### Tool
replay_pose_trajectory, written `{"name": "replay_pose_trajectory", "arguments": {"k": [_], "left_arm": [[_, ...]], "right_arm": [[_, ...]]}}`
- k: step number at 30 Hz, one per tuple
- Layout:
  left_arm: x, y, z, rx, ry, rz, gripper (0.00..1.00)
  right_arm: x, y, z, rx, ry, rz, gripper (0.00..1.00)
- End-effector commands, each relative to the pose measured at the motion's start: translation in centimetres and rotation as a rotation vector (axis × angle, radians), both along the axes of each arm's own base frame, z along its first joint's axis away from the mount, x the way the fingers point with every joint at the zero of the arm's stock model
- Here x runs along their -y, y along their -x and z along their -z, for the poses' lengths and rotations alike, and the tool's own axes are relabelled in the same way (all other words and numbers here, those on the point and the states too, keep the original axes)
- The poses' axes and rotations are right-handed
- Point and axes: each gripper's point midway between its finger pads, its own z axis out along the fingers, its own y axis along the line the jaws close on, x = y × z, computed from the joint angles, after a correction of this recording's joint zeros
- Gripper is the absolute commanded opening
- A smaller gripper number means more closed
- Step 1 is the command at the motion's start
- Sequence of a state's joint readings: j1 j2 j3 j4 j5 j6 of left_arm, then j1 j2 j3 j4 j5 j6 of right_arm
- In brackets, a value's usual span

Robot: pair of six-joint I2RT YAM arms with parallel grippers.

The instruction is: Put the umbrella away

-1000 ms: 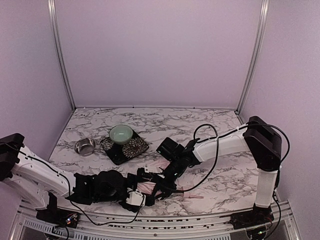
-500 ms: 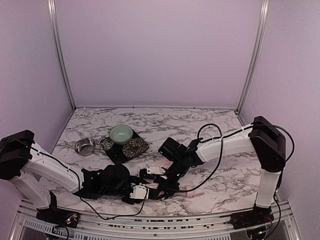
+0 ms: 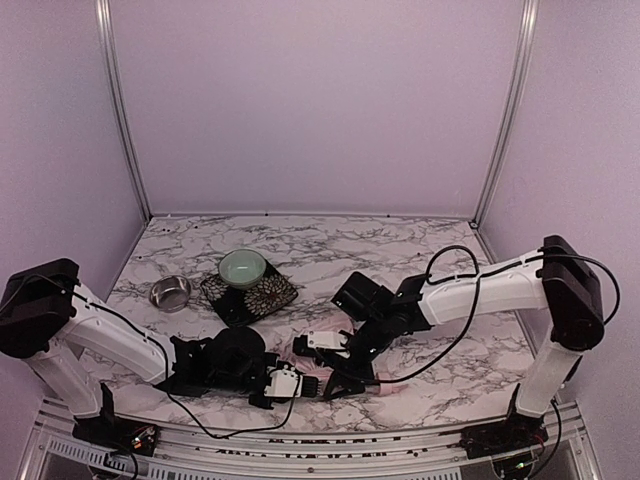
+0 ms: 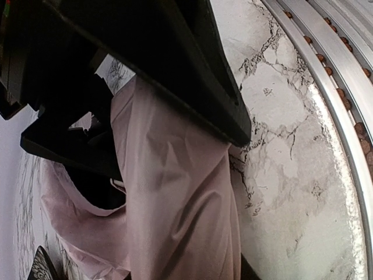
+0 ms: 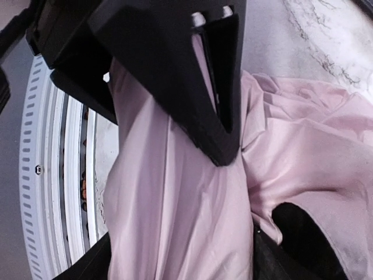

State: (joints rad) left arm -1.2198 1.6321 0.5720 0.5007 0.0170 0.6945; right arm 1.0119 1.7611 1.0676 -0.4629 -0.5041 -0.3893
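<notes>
The umbrella (image 4: 175, 198) is a roll of pale pink fabric with black lining, lying at the table's front edge between both arms. From above it is almost wholly hidden under the two black grippers. My left gripper (image 3: 298, 384) (image 4: 175, 157) is shut on the fabric, one black finger (image 4: 192, 87) pressed on top of the roll and the other on its left side. My right gripper (image 3: 338, 374) (image 5: 192, 216) straddles the umbrella (image 5: 175, 221) from the other side. Its jaws stand wide around the puffy roll, the upper finger (image 5: 215, 116) resting on the cloth.
A pale green bowl (image 3: 243, 267) stands on a dark floral mat (image 3: 262, 298) at middle left, with a small steel bowl (image 3: 171, 292) to its left. The metal front rail (image 4: 344, 116) (image 5: 46, 175) runs close beside the umbrella. Both arms' cables hang nearby.
My left gripper's jaws have closed in onto the pink fabric after sliding right. My right gripper's jaws have widened, and that arm's elbow has swung to the right.
</notes>
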Motion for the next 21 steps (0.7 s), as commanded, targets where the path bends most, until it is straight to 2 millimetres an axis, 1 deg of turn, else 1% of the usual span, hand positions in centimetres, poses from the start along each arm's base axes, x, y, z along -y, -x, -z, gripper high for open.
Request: {"name": "replay_pose_trajectory", "arguments": {"k": [1, 4, 6, 7, 8, 9, 10, 12, 13, 15, 18, 21], "left_arm": [[-3.0, 2.8, 4.3, -0.163, -0.164, 0.033, 0.14], [-3.0, 2.8, 4.4, -0.170, -0.166, 0.024, 0.14], [-3.0, 2.8, 4.3, -0.173, -0.163, 0.022, 0.15], [-2.9, 2.8, 4.2, -0.175, -0.160, 0.023, 0.15], [-2.8, 2.8, 4.2, -0.175, -0.160, 0.023, 0.15], [-2.8, 2.7, 4.1, -0.174, -0.158, 0.021, 0.15], [-2.8, 2.7, 4.1, -0.173, -0.157, 0.019, 0.15], [-2.7, 2.6, 4.0, -0.170, -0.155, 0.015, 0.15], [-2.7, 2.5, 4.1, -0.170, -0.157, 0.013, 0.15], [-2.7, 2.5, 4.1, -0.170, -0.157, 0.013, 0.15], [-2.7, 2.5, 4.1, -0.169, -0.158, 0.013, 0.15], [-2.6, 2.5, 3.9, -0.166, -0.155, 0.013, 0.14]], "right_arm": [[1.0, -0.9, -1.4, 0.056, 0.006, 0.050, 0.72], [1.9, -1.8, -2.4, 0.051, -0.007, 0.103, 0.73], [2.7, -3.3, -3.8, 0.009, -0.063, 0.191, 0.73], [3.3, -4.8, -4.5, -0.015, -0.092, 0.288, 0.74], [4.4, -6.6, -4.8, -0.032, -0.110, 0.399, 0.74], [5.6, -8.5, -5.0, -0.060, -0.122, 0.520, 0.74], [6.8, -9.8, -4.8, -0.089, -0.124, 0.622, 0.74], [8.7, -11.0, -3.9, -0.133, -0.102, 0.765, 0.72], [9.4, -11.1, -3.1, -0.146, -0.079, 0.815, 0.72], [9.4, -10.6, -2.1, -0.194, -0.080, 0.841, 0.72], [8.5, -9.4, -0.8, -0.313, -0.097, 0.828, 0.70], [7.4, -8.2, 1.0, -0.428, -0.086, 0.796, 0.63]]}}
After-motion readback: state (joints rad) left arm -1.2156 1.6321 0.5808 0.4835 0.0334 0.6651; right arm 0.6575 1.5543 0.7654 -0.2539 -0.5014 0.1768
